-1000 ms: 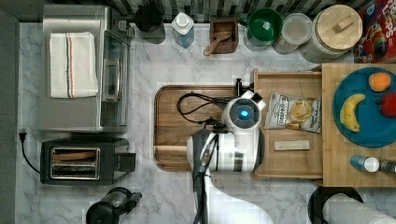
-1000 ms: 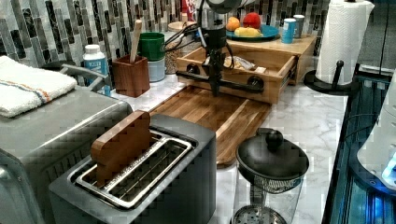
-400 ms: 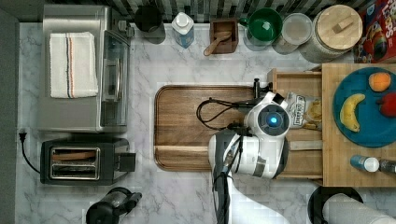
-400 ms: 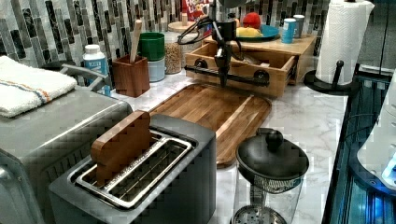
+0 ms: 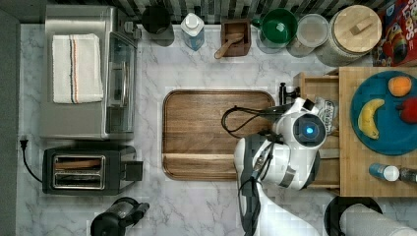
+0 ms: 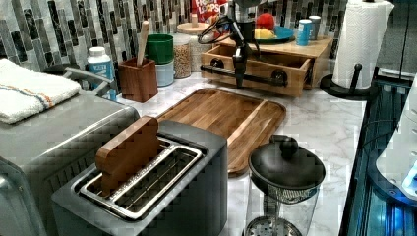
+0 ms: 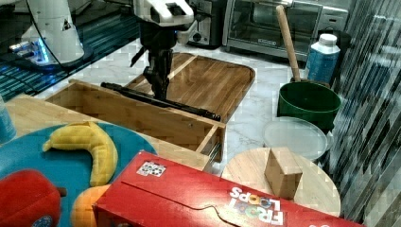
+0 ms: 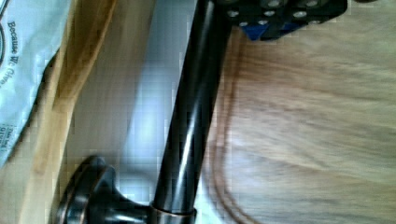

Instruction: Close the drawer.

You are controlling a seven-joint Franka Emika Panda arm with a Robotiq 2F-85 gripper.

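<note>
The drawer (image 5: 318, 82) is a light-wood box that sticks partly out from under the butcher-block top (image 5: 354, 187) at the top view's right. A snack bag (image 5: 328, 110) lies inside it. A black bar handle (image 7: 187, 107) runs along its front (image 6: 260, 68). My gripper (image 6: 239, 71) points straight down at the middle of the bar, on the cutting-board side, with its fingers together and touching the bar. In the wrist view the handle (image 8: 191, 116) passes close beside one fingertip (image 8: 280, 14). The arm (image 5: 280, 157) covers the drawer's middle in the top view.
A dark cutting board (image 5: 216, 132) lies just in front of the drawer. A toaster (image 5: 88, 169), a toaster oven (image 5: 83, 78), a utensil holder (image 5: 235, 37), a green cup (image 5: 278, 27) and jars ring the counter. A fruit plate (image 5: 388, 142) sits on the butcher-block top, beside a paper towel roll (image 6: 361, 44).
The arm and the drawer have moved together toward the top view's right. The drawer has slid further under the butcher-block top, and less of its inside shows.
</note>
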